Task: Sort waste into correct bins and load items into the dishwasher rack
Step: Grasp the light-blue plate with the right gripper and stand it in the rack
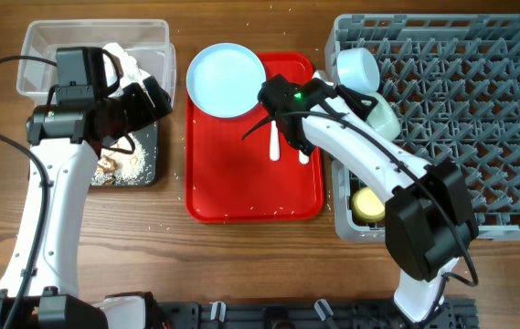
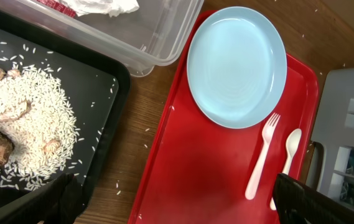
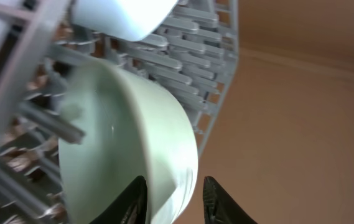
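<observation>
My left gripper [image 1: 145, 100] [image 2: 172, 186] is open and empty, above the gap between the black tray [image 2: 96, 74] and the red serving tray. The black tray holds rice and brownish food scraps [image 2: 27, 124]. The clear tub [image 1: 40, 46] holds a white napkin [image 2: 105, 6] and a red wrapper [image 2: 58, 5]. My right gripper [image 3: 173, 186] is open, straddling the rim of the mint-green bowl [image 3: 127, 143] [image 1: 383, 114] standing in the grey rack [image 1: 479, 128]. The small blue bowl [image 1: 357, 67] and yellow cup [image 1: 367, 206] are in the rack. Plate [image 1: 228, 80], fork [image 1: 275, 142] and spoon [image 1: 302, 151] lie on the serving tray.
The flat red serving tray [image 1: 250, 192] lies between the bins and the rack. Rice grains are scattered on the wooden table around it. My right arm arches over the tray's right side and the rack's left edge.
</observation>
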Robot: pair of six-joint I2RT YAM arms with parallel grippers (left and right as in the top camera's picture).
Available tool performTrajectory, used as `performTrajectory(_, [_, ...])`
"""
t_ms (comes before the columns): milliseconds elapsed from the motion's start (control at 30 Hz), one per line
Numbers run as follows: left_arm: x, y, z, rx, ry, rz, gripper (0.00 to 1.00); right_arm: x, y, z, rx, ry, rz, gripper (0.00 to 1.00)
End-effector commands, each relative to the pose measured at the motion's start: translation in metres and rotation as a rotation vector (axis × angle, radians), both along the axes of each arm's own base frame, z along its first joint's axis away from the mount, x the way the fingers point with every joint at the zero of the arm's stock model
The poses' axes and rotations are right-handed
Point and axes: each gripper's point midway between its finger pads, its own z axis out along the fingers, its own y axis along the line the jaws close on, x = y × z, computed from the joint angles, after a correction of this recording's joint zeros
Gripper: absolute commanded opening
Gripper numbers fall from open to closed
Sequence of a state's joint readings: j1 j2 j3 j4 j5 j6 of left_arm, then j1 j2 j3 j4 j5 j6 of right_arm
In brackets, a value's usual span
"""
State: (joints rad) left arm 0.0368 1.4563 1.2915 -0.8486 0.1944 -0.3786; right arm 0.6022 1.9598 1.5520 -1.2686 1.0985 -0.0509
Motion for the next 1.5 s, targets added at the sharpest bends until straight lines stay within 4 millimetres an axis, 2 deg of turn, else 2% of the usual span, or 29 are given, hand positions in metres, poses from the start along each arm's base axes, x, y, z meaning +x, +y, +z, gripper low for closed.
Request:
performTrajectory(0, [0.002, 0.003, 0.005, 0.008, -0.016, 0.004, 1.0, -0.008, 0.012, -0.017, 0.053, 0.063, 0.012, 0.38])
performTrajectory(67, [0.002, 0.003, 0.005, 0.008, -0.016, 0.004, 1.0, -0.008, 0.015, -0.017, 0.054, 0.06, 0.02, 0.57])
performTrajectory(100, [0.002, 0.003, 0.005, 0.008, -0.016, 0.004, 1.0, -0.008, 0.015, -0.017, 0.057, 0.056, 0.019, 0.63])
performTrajectory(167, [0.002, 0.003, 0.005, 0.008, -0.016, 0.004, 1.0, 0.001, 0.021, -0.015, 0.095, -0.005, 0.022, 0.9])
performTrajectory(200, [0.002, 0.003, 0.005, 0.008, -0.016, 0.004, 1.0, 0.007, 0.025, -0.012, 0.124, -0.043, 0.024, 0.97])
performTrajectory(233, [0.002, 0.003, 0.005, 0.008, -0.016, 0.004, 1.0, 0.014, 0.031, -0.005, 0.163, -0.098, 0.027, 1.0])
performTrajectory(333, [0.002, 0.003, 0.005, 0.008, -0.016, 0.004, 1.0, 0.036, 0.048, 0.027, 0.288, -0.262, 0.036, 1.0])
performTrajectory(367, [0.002, 0.003, 0.005, 0.008, -0.016, 0.004, 1.0, 0.049, 0.062, 0.05, 0.414, -0.353, 0.05, 1.0])
performTrajectory(400, [0.002, 0.003, 0.005, 0.008, -0.016, 0.004, 1.0, 0.058, 0.085, 0.063, 0.587, -0.392, 0.085, 1.0])
performTrajectory(433, [0.002, 0.003, 0.005, 0.008, -0.016, 0.004, 1.0, 0.058, 0.109, 0.063, 0.749, -0.354, 0.132, 1.0])
performTrajectory(467, [0.002, 0.003, 0.005, 0.008, -0.016, 0.004, 1.0, 0.048, 0.149, 0.055, 0.973, -0.221, 0.215, 1.0])
performTrajectory(500, [0.002, 0.003, 0.005, 0.008, -0.016, 0.004, 1.0, 0.023, 0.202, 0.047, 1.238, -0.001, 0.318, 1.0])
performTrajectory(533, [0.002, 0.003, 0.005, 0.008, -0.016, 0.004, 1.0, 0.011, 0.228, 0.041, 1.413, 0.095, 0.293, 1.0])
performTrajectory(567, [0.002, 0.003, 0.005, 0.008, -0.016, 0.004, 1.0, 0.01, 0.235, 0.039, 1.475, 0.104, 0.247, 1.0])
performTrajectory(667, [0.002, 0.003, 0.005, 0.008, -0.016, 0.004, 1.0, 0.024, 0.239, 0.025, 1.622, 0.025, -0.017, 0.98])
performTrajectory(733, [0.002, 0.003, 0.005, 0.008, -0.016, 0.004, 1.0, 0.049, 0.224, 0.011, 1.63, -0.144, -0.211, 0.81])
performTrajectory(800, [0.002, 0.003, 0.005, 0.008, -0.016, 0.004, 1.0, 0.066, 0.22, -0.009, 1.604, -0.229, -0.272, 0.8])
performTrajectory(867, [0.002, 0.003, 0.005, 0.008, -0.016, 0.004, 1.0, 0.075, 0.228, -0.047, 1.606, -0.215, -0.338, 0.78])
performTrajectory(933, [0.002, 0.003, 0.005, 0.008, -0.016, 0.004, 1.0, 0.075, 0.239, -0.091, 1.604, -0.142, -0.392, 0.73])
performTrajectory(1000, [0.002, 0.003, 0.005, 0.008, -0.016, 0.004, 1.0, 0.073, 0.238, -0.116, 1.577, -0.124, -0.441, 0.67])
performTrajectory(1133, [0.002, 0.003, 0.005, 0.008, -0.016, 0.004, 1.0, 0.072, 0.232, -0.141, 1.532, -0.116, -0.47, 0.56])
performTrajectory(1267, [0.002, 0.003, 0.005, 0.008, -0.016, 0.004, 1.0, 0.067, 0.232, -0.164, 1.517, -0.095, -0.529, 0.56])
performTrajectory(1433, [0.002, 0.003, 0.005, 0.008, -0.016, 0.004, 1.0, 0.054, 0.233, -0.172, 1.51, -0.034, -0.576, 0.42])
performTrajectory(1467, [0.002, 0.003, 0.005, 0.008, -0.016, 0.004, 1.0, 0.048, 0.234, -0.173, 1.511, 0.001, -0.59, 0.37])
